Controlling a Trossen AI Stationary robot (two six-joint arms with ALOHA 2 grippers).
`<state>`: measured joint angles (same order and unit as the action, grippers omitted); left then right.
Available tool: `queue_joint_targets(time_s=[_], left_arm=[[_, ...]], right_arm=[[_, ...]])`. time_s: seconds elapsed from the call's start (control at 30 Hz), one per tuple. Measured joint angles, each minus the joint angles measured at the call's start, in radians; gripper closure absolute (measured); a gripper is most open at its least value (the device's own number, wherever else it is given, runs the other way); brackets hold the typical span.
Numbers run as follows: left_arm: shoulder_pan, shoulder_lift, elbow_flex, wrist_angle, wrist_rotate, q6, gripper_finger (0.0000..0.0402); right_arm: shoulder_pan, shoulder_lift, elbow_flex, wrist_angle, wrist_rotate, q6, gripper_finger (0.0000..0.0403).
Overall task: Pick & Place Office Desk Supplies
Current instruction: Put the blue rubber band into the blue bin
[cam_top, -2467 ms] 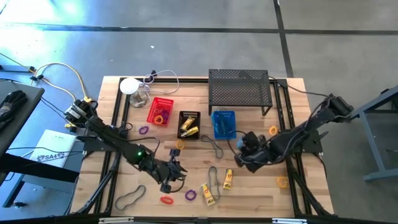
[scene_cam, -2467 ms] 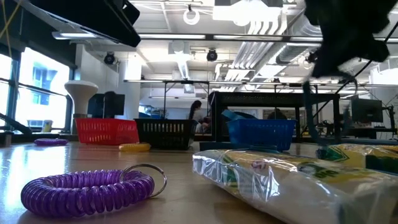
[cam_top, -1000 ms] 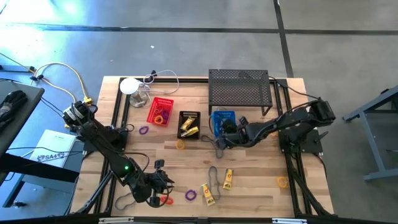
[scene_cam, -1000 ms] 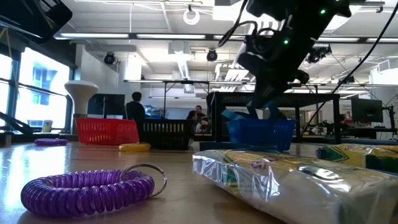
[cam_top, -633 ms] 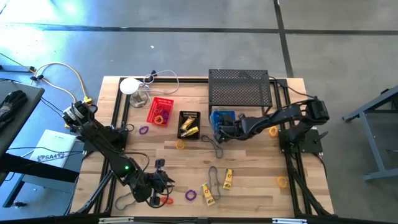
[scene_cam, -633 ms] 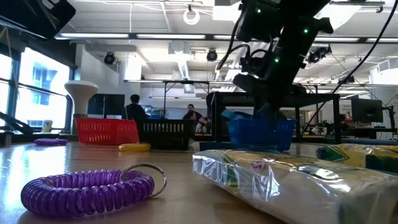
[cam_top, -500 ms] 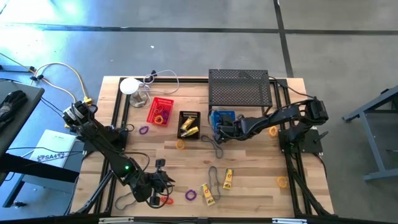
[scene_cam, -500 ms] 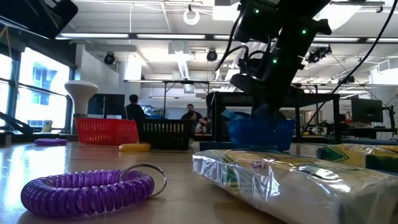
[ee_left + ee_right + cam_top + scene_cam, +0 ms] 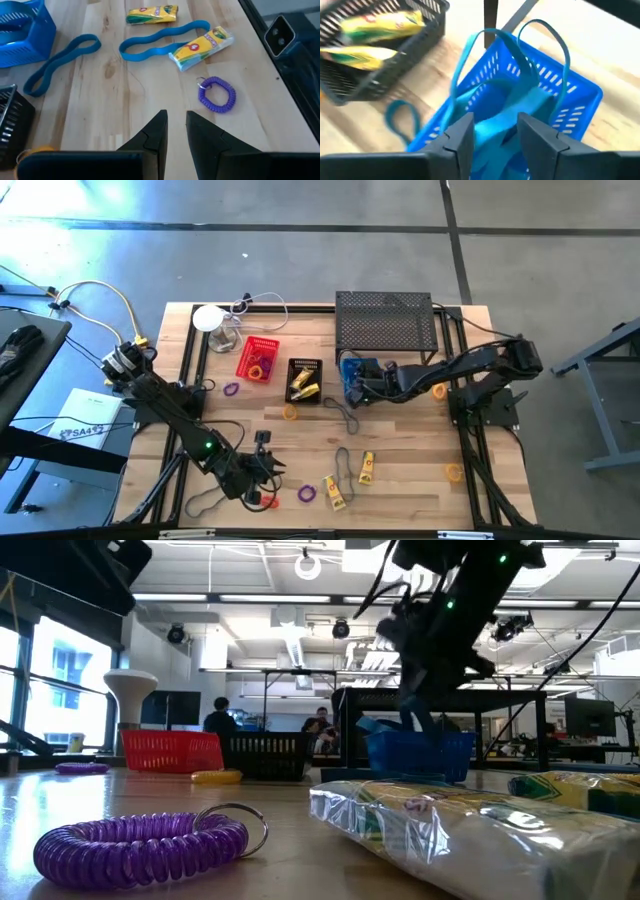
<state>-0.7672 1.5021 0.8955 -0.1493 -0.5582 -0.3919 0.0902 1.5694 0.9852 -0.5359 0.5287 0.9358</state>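
- The right gripper [image 9: 492, 137] hangs directly above the small blue plastic basket [image 9: 359, 379], which stands in front of the black wire-mesh shelf [image 9: 386, 321]. Its jaws stand parted with nothing between them, and blue rubber-band loops [image 9: 520, 107] lie draped in and over the basket beneath.
- One loop arches up over the basket's rim, so this looks like a drop just made. To finish it well, the gripper should lift straight up, so that neither finger hooks a band and drags it out.
- The left gripper [image 9: 174, 129] is well above the near part of the wooden table [image 9: 400, 470]. Its jaws are narrow, almost together, with nothing visible between them.
- Ahead of it lie a purple coiled ring [image 9: 217, 94] with a small metal loop, a yellow crayon packet [image 9: 201, 47] resting on a long blue band loop [image 9: 160, 37], and a second yellow packet [image 9: 151, 14] farther off.
- For the ring, the jaws should widen first, then come down astride one side of the coil rather than flat across it.
- A black mesh basket [image 9: 304, 380] already holds yellow packets; a red basket [image 9: 258, 358] holds small rings.
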Motion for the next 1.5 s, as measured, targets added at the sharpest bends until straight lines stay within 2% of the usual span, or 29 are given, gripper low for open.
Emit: queue_joint_targets(time_s=[0.13, 0.3, 0.63, 0.7, 0.8, 1.0, 1.1, 1.23, 1.33, 1.4, 1.5], left_arm=[[0.021, 0.0, 0.0, 0.008, 0.082, 0.07, 0.0337], [0.028, 0.0, 0.0, 0.03, 0.098, 0.14, 0.0337], [0.034, 0.0, 0.0, 0.043, 0.098, 0.253, 0.0337], [0.045, 0.0, 0.0, 0.064, 0.099, 0.297, 0.0337], [0.072, 0.0, 0.0, 0.113, 0.098, 0.4, 0.0337], [0.184, 0.0, 0.0, 0.191, 0.104, 0.602, 0.0337], [0.282, 0.0, 0.0, 0.225, 0.221, 0.635, 0.0337], [0.425, 0.018, 0.0, 0.307, 0.528, 0.642, 0.0337], [0.502, 0.061, 0.0, 0.394, 0.695, 0.628, 0.0337], [0.538, 0.108, 0.0, 0.464, 0.74, 0.634, 0.0337], [0.563, 0.193, 0.0, 0.585, 0.734, 0.687, 0.0337]], right_arm=[[0.042, -0.078, 0.0, -0.017, -0.005, 0.035, 0.0269], [0.137, -0.153, 0.0, -0.046, -0.013, 0.107, 0.0289], [0.449, -0.168, 0.0, -0.122, -0.022, 0.437, 0.0321], [0.521, -0.157, 0.0, -0.119, 0.024, 0.513, 0.0328], [0.629, -0.138, 0.0, -0.114, 0.146, 0.598, 0.0339], [0.777, -0.052, 0.0, -0.063, 0.384, 0.638, 0.0355], [0.811, -0.006, 0.0, -0.019, 0.43, 0.632, 0.0357], [0.821, 0.06, 0.0, 0.059, 0.443, 0.605, 0.0356], [0.814, 0.096, 0.0, 0.1, 0.477, 0.609, 0.0356], [0.805, 0.109, 0.0, 0.115, 0.473, 0.607, 0.0356], [0.797, 0.112, 0.0, 0.125, 0.459, 0.603, 0.0356]])
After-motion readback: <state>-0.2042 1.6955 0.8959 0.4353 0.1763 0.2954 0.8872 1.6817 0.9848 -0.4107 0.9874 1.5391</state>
